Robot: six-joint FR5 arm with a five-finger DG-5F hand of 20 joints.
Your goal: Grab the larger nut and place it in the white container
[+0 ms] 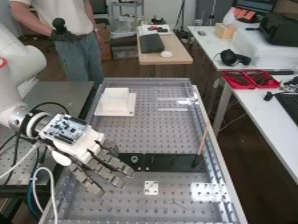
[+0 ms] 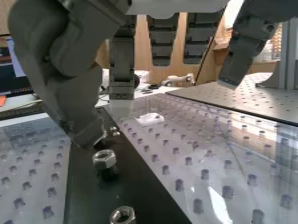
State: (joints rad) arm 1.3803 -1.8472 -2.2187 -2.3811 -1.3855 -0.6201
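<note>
Hovering with fingers relaxed and open, hand (image 1: pixel 81 149) near metal nuts (image 2: pixel 104 159) on black bar (image 1: pixel 171 162), three o'clock from hand in high view. Cannot tell which nut is larger. White container (image 1: pixel 114 104) at one o'clock.

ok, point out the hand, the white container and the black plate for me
Hand (image 1: pixel 82 150): high view, back of its palm.
White container (image 1: pixel 116 106): high view, its side wall.
Black plate (image 2: pixel 147 192): wrist view, bare stretch of its top.
</note>
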